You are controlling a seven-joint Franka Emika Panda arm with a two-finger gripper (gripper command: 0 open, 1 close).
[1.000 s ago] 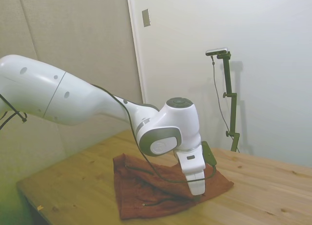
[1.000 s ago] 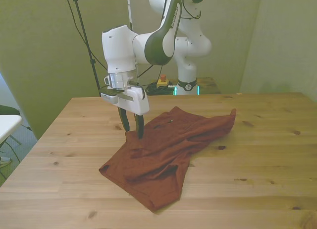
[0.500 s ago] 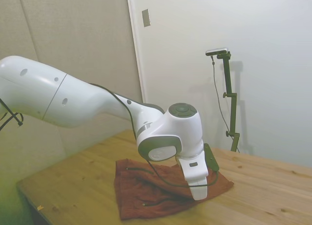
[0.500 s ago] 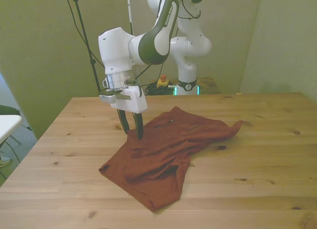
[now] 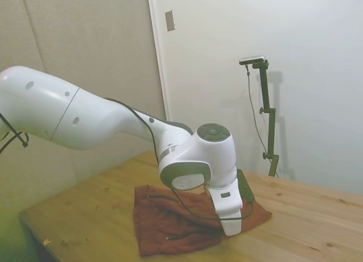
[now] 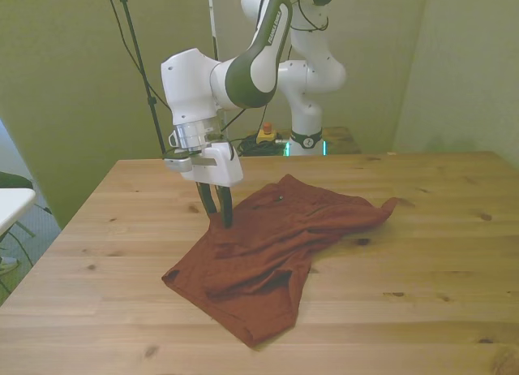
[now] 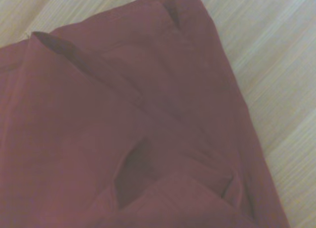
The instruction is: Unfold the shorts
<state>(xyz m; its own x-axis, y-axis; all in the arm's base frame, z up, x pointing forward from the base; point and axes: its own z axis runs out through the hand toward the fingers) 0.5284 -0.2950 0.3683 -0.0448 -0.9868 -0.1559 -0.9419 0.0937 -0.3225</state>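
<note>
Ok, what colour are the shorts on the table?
Rust-brown, a reddish orange; the shorts show best in the front view.

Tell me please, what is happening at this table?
A white robot arm is working on rust-brown shorts that lie crumpled on the wooden table. Its gripper is down at the cloth's edge on the front view's left, fingers close together, seemingly pinching the fabric. The shorts are not yet unfolded.

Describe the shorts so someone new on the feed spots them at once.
Look at the wooden table; the shorts lie rumpled near its middle, below the white arm's gripper. They are the only cloth there, rust-brown, with one corner trailing toward the front view's right.
</note>
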